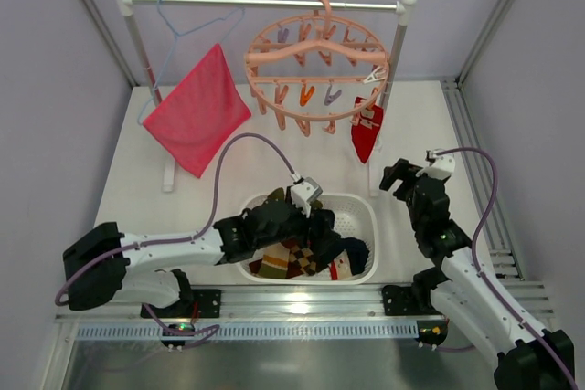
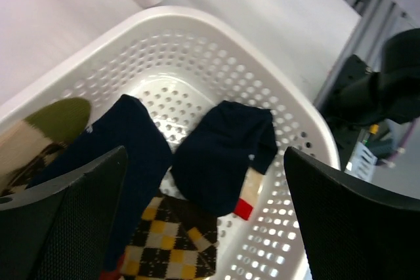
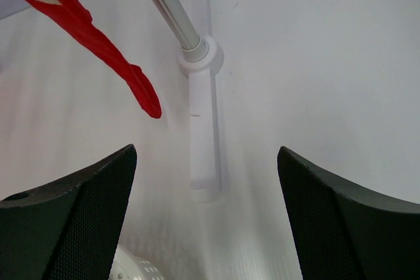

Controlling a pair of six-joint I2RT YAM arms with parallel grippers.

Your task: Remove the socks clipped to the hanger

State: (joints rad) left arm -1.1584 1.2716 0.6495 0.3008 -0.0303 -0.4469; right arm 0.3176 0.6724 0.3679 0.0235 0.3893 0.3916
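The round salmon-pink hanger (image 1: 315, 66) hangs from the rail by its hook. One red sock (image 1: 366, 131) is clipped at its right front; it also shows in the right wrist view (image 3: 98, 37). Several socks lie in the white basket (image 1: 361, 216): two navy socks (image 2: 223, 152), an argyle one (image 2: 167, 240) and others. My left gripper (image 1: 315, 230) is open and empty over the basket, above the navy socks. My right gripper (image 1: 402, 180) is open and empty to the right of the basket, below the red sock.
A pink-red cloth (image 1: 196, 111) hangs on a light-blue wire hanger (image 1: 183, 20) at the rail's left. The rack's right post and foot (image 3: 200, 116) stand in front of my right gripper. An aluminium frame rail (image 1: 475, 171) runs along the right edge.
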